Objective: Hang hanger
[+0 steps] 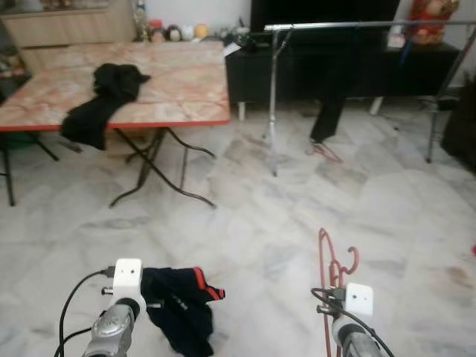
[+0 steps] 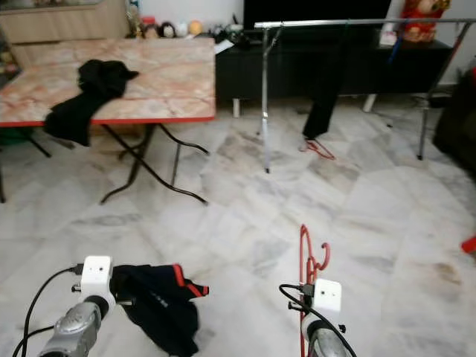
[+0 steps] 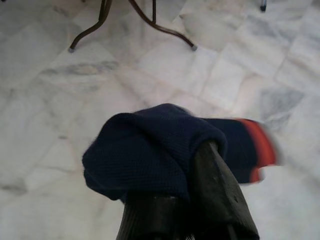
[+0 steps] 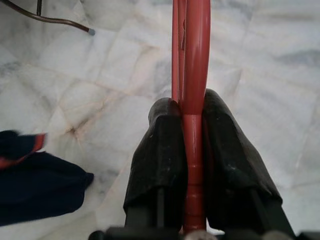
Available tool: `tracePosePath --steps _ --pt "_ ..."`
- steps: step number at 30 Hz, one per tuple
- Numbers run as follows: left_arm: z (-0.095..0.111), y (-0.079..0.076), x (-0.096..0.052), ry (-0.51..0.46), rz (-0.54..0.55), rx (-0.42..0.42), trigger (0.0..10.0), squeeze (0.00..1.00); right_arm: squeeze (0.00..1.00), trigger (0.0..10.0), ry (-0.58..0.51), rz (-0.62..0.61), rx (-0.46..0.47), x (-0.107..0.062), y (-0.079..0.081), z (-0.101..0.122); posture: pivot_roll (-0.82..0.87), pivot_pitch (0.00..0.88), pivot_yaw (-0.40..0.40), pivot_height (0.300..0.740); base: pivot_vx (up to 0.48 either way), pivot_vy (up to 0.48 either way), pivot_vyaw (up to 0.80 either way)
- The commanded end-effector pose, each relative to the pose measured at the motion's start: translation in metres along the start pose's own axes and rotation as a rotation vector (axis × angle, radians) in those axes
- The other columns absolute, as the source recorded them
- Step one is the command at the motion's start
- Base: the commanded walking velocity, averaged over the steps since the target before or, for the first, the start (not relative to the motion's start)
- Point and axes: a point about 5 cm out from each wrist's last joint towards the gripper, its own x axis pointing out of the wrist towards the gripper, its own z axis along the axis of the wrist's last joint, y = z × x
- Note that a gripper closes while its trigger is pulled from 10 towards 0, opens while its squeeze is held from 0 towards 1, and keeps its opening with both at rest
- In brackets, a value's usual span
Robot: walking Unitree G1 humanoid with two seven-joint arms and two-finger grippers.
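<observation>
While the right hand [image 4: 192, 150] pinched the red hanger [image 1: 331, 271] between its two black fingers [image 4: 160, 145] at the lower right of the head view, the hanger stood nearly upright with its hook uppermost, and the left hand [image 3: 187, 200] at the lower left was closed on a bunched dark navy garment with red trim [image 1: 178, 305] that drooped toward the marble floor [image 1: 245, 223]. The silver clothes rail [image 1: 349, 26] ran across the upper right of the frame, well apart from both hands, with a dark garment [image 1: 332, 104] hanging from it and another reddish hanger [image 1: 326, 153] lying on the floor beneath. At the upper left stood the folding tabletop [image 1: 178, 82] with black clothing [image 1: 104, 100] draped over its edge. To do the step well, the robot would probably need to walk toward a free stretch of the rail, keep the grip firm so the hanger did not twist, raise the hook above the bar and lower it over. The stand's legs and the floor hanger looked like things to steer around. Whether the navy garment should go on the hanger first could not be told.
</observation>
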Motion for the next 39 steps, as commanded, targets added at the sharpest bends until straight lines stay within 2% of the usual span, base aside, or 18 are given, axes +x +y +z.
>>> tracePosePath --steps 1,5,11,19,27,32,39 --pt "0.007 -0.005 0.003 -0.033 -0.013 -0.004 10.0 0.0 0.0 10.0 0.006 -0.025 -0.005 -0.002 -0.009 -0.002 -0.01 0.0 0.019 0.74 0.0 0.322 0.0" --pt "0.005 -0.005 0.002 -0.02 -0.011 0.011 10.0 0.0 0.0 10.0 0.003 -0.022 -0.007 -0.001 -0.01 -0.001 -0.01 0.0 0.017 0.74 0.0 0.0 0.0" --pt "0.006 -0.005 0.002 -0.04 -0.005 -0.035 10.0 0.0 0.0 10.0 0.0 -0.016 -0.01 -0.001 -0.009 0.0 -0.01 0.0 0.015 0.74 0.0 0.0 0.0" --pt "0.01 -0.005 0.003 -0.057 -0.004 -0.039 10.0 0.0 0.0 10.0 0.0 -0.007 -0.023 0.0 -0.007 0.001 -0.02 0.0 0.015 0.74 0.0 0.0 0.0" --pt "0.011 -0.006 0.004 -0.06 -0.01 -0.038 10.0 0.0 0.0 10.0 0.006 -0.006 -0.035 0.0 -0.007 0.001 -0.02 0.0 0.016 0.74 0.387 0.0 0.0" --pt "0.012 -0.006 0.004 -0.063 -0.009 -0.037 10.0 0.0 0.0 10.0 0.019 -0.011 -0.041 -0.001 -0.009 -0.002 -0.02 0.0 0.014 0.74 0.307 0.0 0.57" --pt "0.013 -0.007 0.004 -0.073 -0.008 -0.039 10.0 0.0 0.0 10.0 0.101 -0.04 -0.047 -0.005 -0.014 -0.014 -0.02 0.0 0.015 0.74 0.312 0.0 0.06"
